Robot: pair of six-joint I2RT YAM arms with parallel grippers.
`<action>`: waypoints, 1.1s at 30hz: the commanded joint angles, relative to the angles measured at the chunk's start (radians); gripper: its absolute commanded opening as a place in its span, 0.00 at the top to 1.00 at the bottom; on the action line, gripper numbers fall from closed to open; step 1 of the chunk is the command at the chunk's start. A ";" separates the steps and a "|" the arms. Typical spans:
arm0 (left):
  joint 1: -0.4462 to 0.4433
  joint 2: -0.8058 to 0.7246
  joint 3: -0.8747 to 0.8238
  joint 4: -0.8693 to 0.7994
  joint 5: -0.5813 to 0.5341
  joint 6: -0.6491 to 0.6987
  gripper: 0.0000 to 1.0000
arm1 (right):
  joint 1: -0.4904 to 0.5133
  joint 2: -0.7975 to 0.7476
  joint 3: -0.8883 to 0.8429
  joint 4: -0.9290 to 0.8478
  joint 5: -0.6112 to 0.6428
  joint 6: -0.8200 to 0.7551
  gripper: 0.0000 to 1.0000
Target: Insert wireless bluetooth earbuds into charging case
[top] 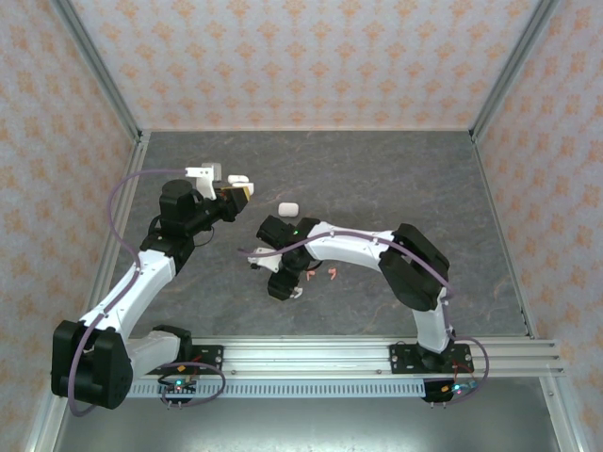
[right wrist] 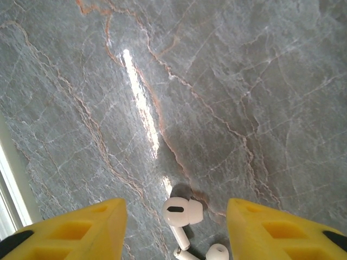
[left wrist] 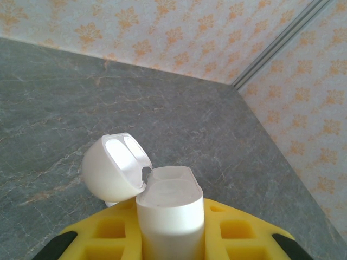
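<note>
The left hand (top: 232, 195) is clamped on an open white case (left wrist: 171, 214), its lid (left wrist: 115, 167) flipped back. The right hand (right wrist: 173, 219) hangs with jaws apart, straddling a white earbud (right wrist: 182, 210) on the counter (right wrist: 244, 81). I'd centre on its bulb, drop straight and pinch gently so it doesn't skid. A second earbud (right wrist: 217, 252) is cut off below, and the case's sockets are hard to make out.

We see a grey marble-veined tabletop (top: 377, 184), pale walls (top: 311, 56) printed with orange floral motifs on three sides, a slotted aluminium rail (top: 311, 356) along the near edge
</note>
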 commanded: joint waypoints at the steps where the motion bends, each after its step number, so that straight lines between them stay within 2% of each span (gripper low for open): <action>1: 0.010 0.004 -0.009 0.011 0.014 -0.012 1.00 | 0.009 0.006 -0.016 -0.015 0.017 0.013 0.48; 23: 0.011 0.002 -0.019 0.015 0.014 -0.010 1.00 | 0.033 0.012 -0.046 -0.068 0.107 0.040 0.47; 33: 0.011 0.006 -0.024 0.022 0.011 -0.013 1.00 | 0.048 -0.001 -0.058 -0.100 0.081 0.042 0.51</action>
